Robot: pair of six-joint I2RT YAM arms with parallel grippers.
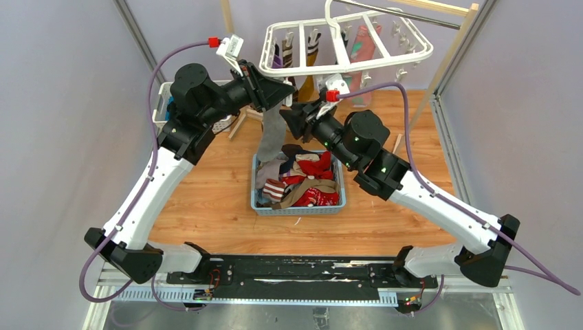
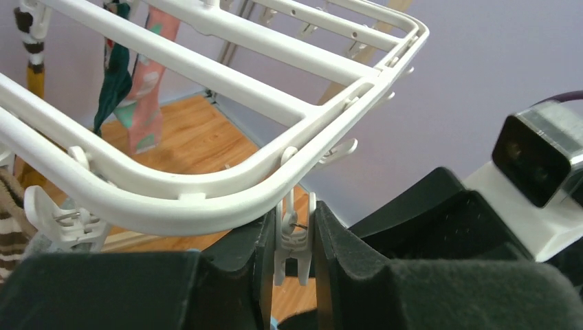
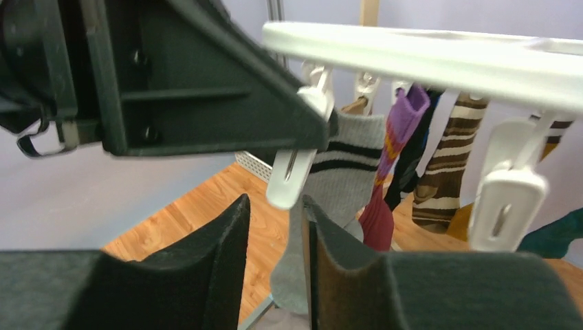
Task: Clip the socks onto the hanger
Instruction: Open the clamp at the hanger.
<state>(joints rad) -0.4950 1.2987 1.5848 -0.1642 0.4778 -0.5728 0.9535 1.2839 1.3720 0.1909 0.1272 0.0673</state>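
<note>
The white hanger (image 1: 421, 49) hangs at the back, with several socks clipped to it. My left gripper (image 1: 285, 91) is at its near-left corner and is shut on a dangling white clip (image 2: 294, 240), whose lower prongs stand apart. A grey sock with black stripes (image 1: 272, 134) hangs below that corner, down to the basket. In the right wrist view this sock (image 3: 340, 179) hangs just behind the clip (image 3: 292, 175). I cannot tell what holds its top. My right gripper (image 3: 275, 227) is just below the clip, jaws apart and empty.
A blue basket (image 1: 261, 199) full of mixed socks sits mid-table below both grippers. Purple (image 3: 402, 124) and brown-striped (image 3: 447, 165) socks hang to the right. A wooden rack with a metal rail (image 1: 412, 14) stands behind. A white lattice basket (image 1: 163, 96) is at the left.
</note>
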